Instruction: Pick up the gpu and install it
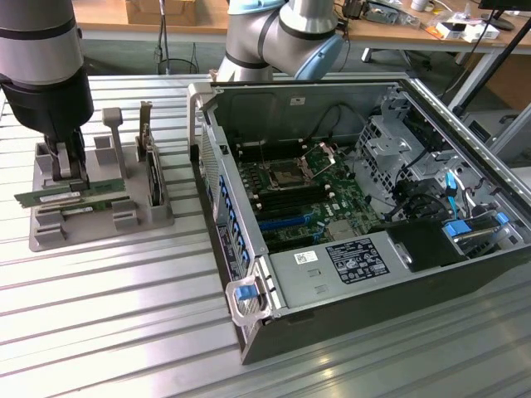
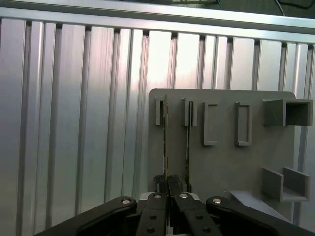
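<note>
The gpu [image 1: 70, 193] hung on edge above the grey tray [image 1: 99, 220], its long axis level across the tray's slots, with 1 end overhanging the tray's outer edge. The gripper [image 1: 68, 176] pinched it near mid-length, jaws nearly together. The board looked light, thin, stiff but fragile, so a flat-faced grip at its middle seemed safest.

The gpu [image 1: 99, 187] hangs above the tray [image 1: 50, 238], exterior view's left of the case [image 1: 373, 322].
</note>
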`<state>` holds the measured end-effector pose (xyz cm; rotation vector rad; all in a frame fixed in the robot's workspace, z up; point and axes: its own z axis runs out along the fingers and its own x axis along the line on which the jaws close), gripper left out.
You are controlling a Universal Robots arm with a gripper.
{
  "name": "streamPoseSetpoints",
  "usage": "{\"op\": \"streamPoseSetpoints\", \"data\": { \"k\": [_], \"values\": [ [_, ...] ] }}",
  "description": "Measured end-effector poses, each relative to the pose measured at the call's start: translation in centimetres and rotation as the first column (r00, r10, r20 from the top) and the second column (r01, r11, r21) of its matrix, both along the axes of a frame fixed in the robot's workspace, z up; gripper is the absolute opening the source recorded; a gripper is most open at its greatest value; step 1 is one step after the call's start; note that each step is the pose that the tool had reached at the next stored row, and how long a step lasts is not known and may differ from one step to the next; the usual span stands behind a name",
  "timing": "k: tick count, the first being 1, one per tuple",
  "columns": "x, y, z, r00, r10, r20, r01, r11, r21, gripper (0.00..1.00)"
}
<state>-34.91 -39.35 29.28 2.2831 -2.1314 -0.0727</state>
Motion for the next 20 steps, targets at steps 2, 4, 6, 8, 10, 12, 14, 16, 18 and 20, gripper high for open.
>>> {"op": "streamPoseSetpoints", "data": {
  "k": [2, 4, 6, 8, 10, 12, 14, 16, 18, 20],
  "values": [
    [0.00, 0.00, 0.10, 1.0000, 0.000, 0.0000, 0.000, 1.0000, 0.0001, 0.12],
    [0.00, 0.00, 0.17, 1.0000, 0.000, 0.0000, 0.000, 1.0000, 0.0001, 0.12],
    [0.00, 0.00, 0.25, 1.0000, 0.000, 0.0000, 0.000, 1.0000, 0.0000, 0.12],
    [0.00, 0.00, 0.33, 1.0000, 0.000, 0.0000, 0.000, 1.0000, 0.0000, 0.12],
    [0.00, 0.00, 0.41, 1.0000, 0.000, -0.0001, 0.000, 1.0000, 0.0000, 0.12],
    [0.00, 0.00, 0.52, 1.0000, 0.000, -0.0001, 0.000, 1.0000, 0.0000, 0.12],
    [0.00, 0.00, 0.63, 1.0000, 0.000, 0.0000, 0.000, 1.0000, 0.0000, 0.12],
    [0.00, 0.00, 0.80, 1.0000, 0.000, 0.0000, 0.000, 1.0000, 0.0000, 0.12],
    [0.00, 0.00, 0.91, 1.0000, 0.000, 0.0000, 0.000, 1.0000, 0.0000, 0.12],
    [0.00, 0.00, 1.06, 1.0000, 0.000, 0.0000, 0.000, 1.0000, 0.0000, 0.12]
  ]
}}
